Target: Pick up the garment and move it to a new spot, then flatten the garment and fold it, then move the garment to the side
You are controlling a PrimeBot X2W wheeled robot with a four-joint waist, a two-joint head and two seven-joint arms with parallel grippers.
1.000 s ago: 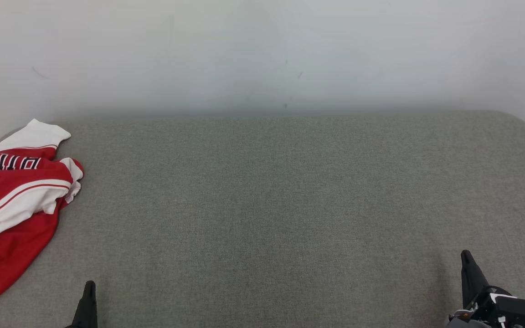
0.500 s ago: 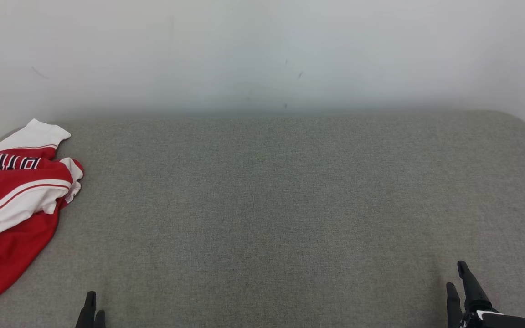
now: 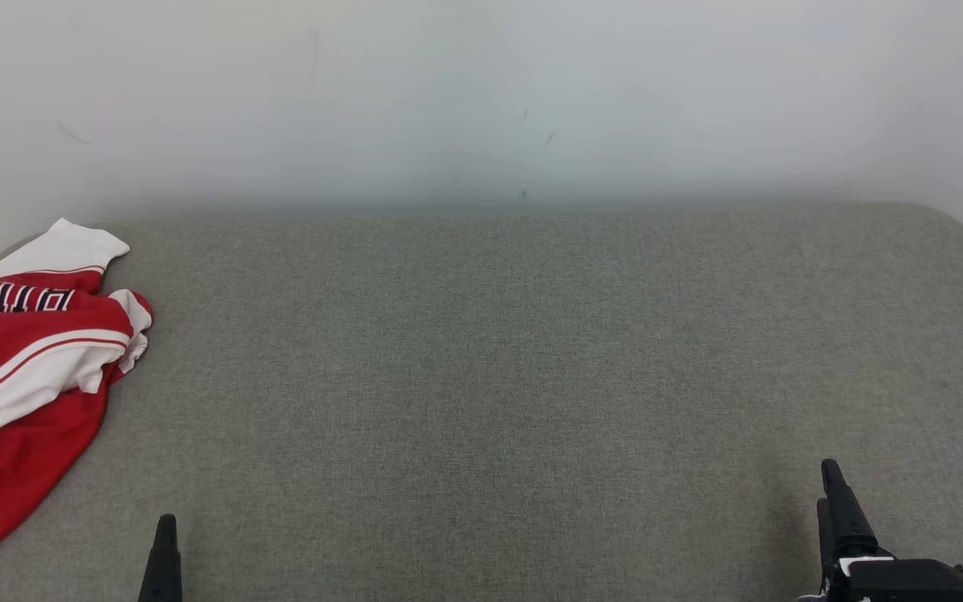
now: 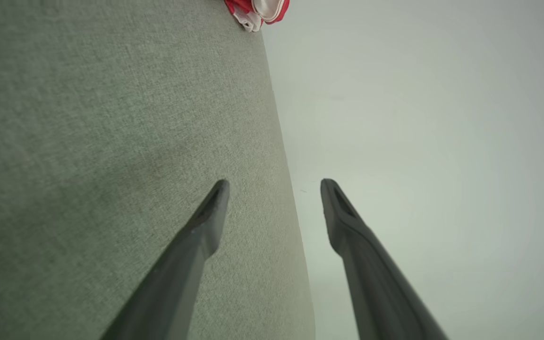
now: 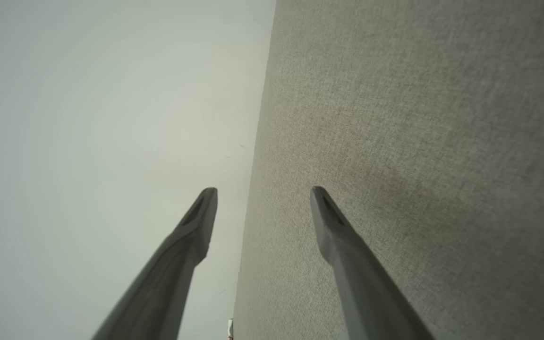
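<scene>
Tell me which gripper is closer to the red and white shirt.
Left. The left gripper sits near the shirt, slightly to its right; the right gripper is far across the gray surface.

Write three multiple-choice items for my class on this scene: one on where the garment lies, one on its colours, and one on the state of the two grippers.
1. Where does the garment lie on the grey fabric surface in the head view?
A. at the far left edge
B. in the centre
C. at the far right

2. What colours is the garment?
A. blue and yellow
B. red and white
C. all black

3. How do the left gripper and right gripper stand?
A. both shut on cloth
B. one open, one shut
C. both open, holding nothing

Answers:
1 A: it lies bunched at the left edge of the head view.
2 B: it is red cloth with white bands and some dark lettering.
3 C: each wrist view shows a gap between the fingers with nothing in it.
</scene>
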